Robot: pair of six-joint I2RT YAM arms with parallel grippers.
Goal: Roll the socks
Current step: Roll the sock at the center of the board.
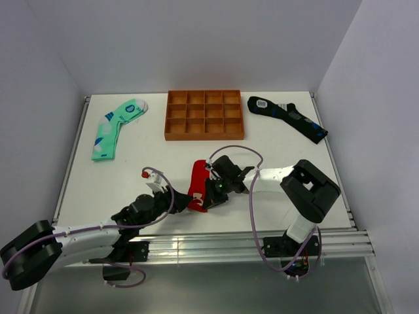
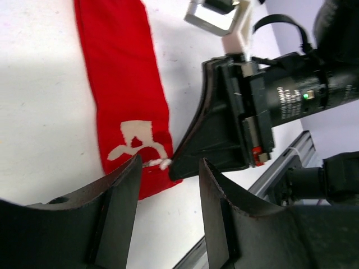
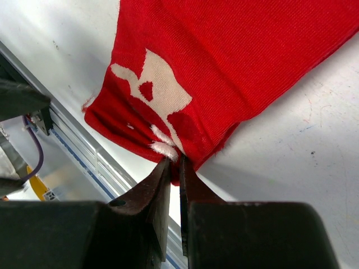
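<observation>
A red sock [image 1: 196, 183] with white marks lies flat near the table's front middle. My right gripper [image 3: 175, 162] is shut on the near edge of the red sock [image 3: 224, 67], pinching a fold of fabric. Just left of it, my left gripper [image 2: 167, 168] stands open with nothing between its fingers, close to the corner of the red sock [image 2: 126, 89] and facing the right gripper [image 2: 179, 162]. A mint-green patterned sock [image 1: 116, 127] lies at the back left. A black sock with blue patches [image 1: 287, 116] lies at the back right.
An orange compartment tray [image 1: 204, 115] sits at the back centre. The table's front rail [image 1: 249, 241] runs just in front of both grippers. White walls close in the sides and back.
</observation>
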